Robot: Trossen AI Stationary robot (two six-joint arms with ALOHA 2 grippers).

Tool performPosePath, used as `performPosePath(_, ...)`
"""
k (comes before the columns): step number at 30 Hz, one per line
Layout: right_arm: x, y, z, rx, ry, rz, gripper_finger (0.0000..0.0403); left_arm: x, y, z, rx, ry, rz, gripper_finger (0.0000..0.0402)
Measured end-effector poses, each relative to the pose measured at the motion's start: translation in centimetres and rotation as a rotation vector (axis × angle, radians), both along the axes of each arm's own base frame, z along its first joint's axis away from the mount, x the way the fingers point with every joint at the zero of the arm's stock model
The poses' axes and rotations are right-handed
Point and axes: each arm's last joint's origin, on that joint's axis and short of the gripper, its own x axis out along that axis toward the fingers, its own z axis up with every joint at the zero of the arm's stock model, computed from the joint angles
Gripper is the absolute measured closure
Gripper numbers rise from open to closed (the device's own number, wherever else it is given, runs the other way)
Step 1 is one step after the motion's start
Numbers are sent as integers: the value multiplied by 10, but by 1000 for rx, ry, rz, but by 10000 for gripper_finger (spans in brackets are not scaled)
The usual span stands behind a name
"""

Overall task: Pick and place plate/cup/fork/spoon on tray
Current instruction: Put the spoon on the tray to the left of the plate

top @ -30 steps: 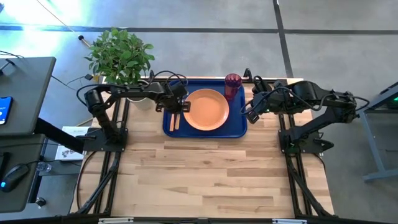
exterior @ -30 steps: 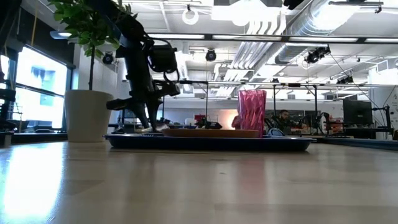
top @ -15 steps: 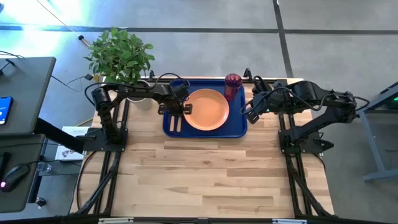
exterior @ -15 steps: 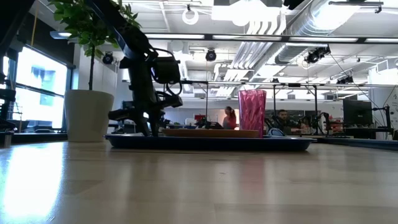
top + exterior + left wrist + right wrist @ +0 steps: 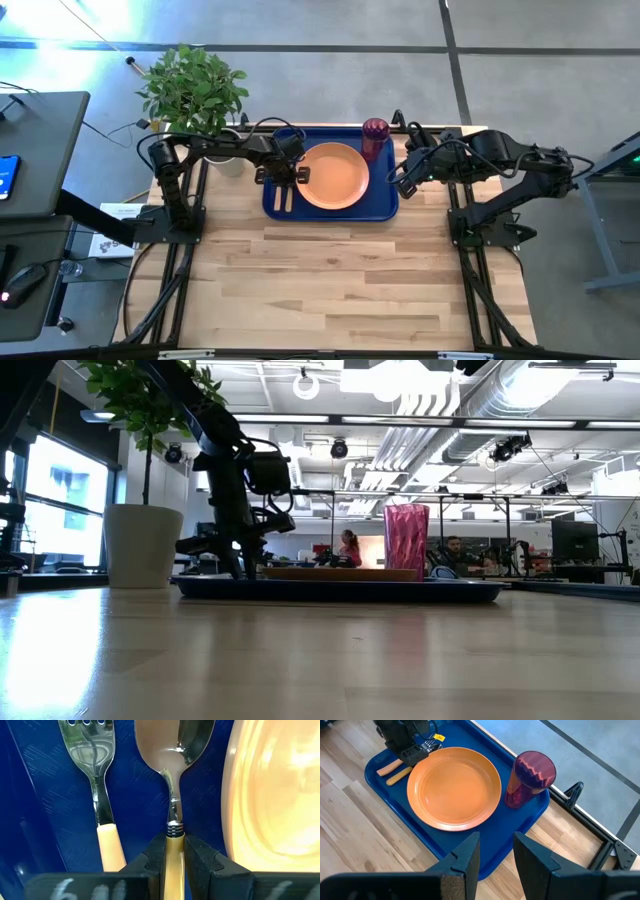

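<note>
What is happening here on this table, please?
The left gripper is shut on the spoon, holding its wooden handle over the blue tray, between the fork and the orange plate. The red cup stands at the tray's far corner. The right gripper waits open beside the tray.

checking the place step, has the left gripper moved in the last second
Yes. In the low view the left gripper, shut on the spoon, shifted down.
</note>
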Motion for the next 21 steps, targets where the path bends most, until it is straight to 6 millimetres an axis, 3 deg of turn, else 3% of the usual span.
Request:
performPosePath(6,0,0,0,0,0,0,293,0,0,0,4,2,1,355)
performPosePath(21,0,0,0,6,-9,-12,293,-2,0,4,27,5,5,287)
